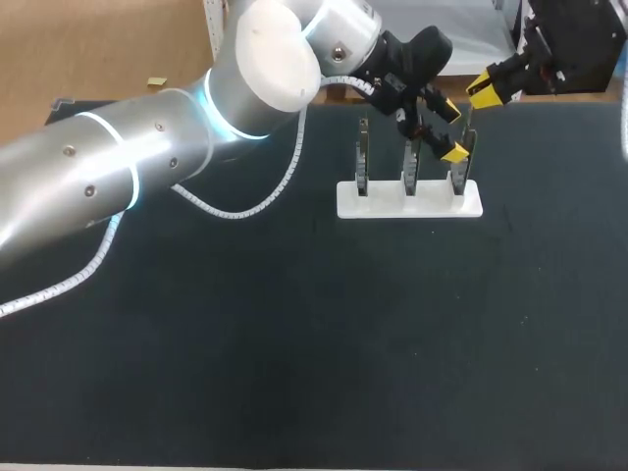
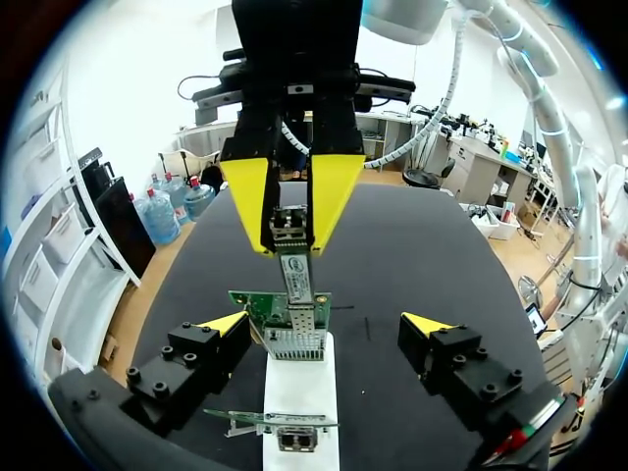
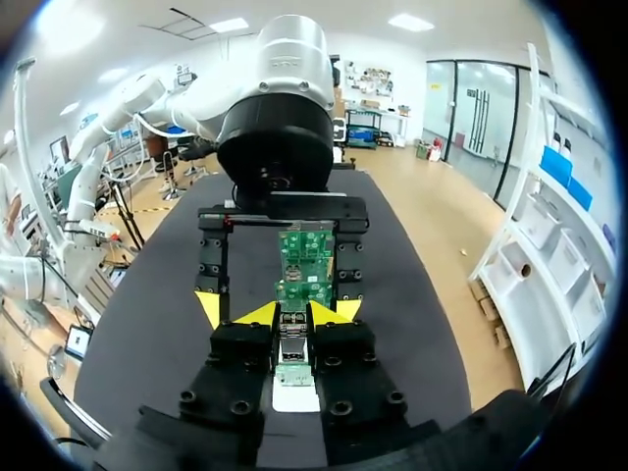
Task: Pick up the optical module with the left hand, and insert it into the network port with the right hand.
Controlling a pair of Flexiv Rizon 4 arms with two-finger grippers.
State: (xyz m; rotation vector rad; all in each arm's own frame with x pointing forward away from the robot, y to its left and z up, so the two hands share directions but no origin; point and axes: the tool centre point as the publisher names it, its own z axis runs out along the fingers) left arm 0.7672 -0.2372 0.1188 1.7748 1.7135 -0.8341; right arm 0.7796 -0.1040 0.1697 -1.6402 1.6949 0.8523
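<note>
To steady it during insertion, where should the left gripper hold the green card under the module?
Probably by its two side edges near the top, from above. The green card stands upright in the white base, the open left gripper straddles it edge to edge, and the right gripper holds the optical module.

I see the optical module, a slim metal stick with a labelled face, standing on end, its top gripped in the right gripper's jaws. Its lower end meets the network port, a metal cage on an upright green board.
</note>
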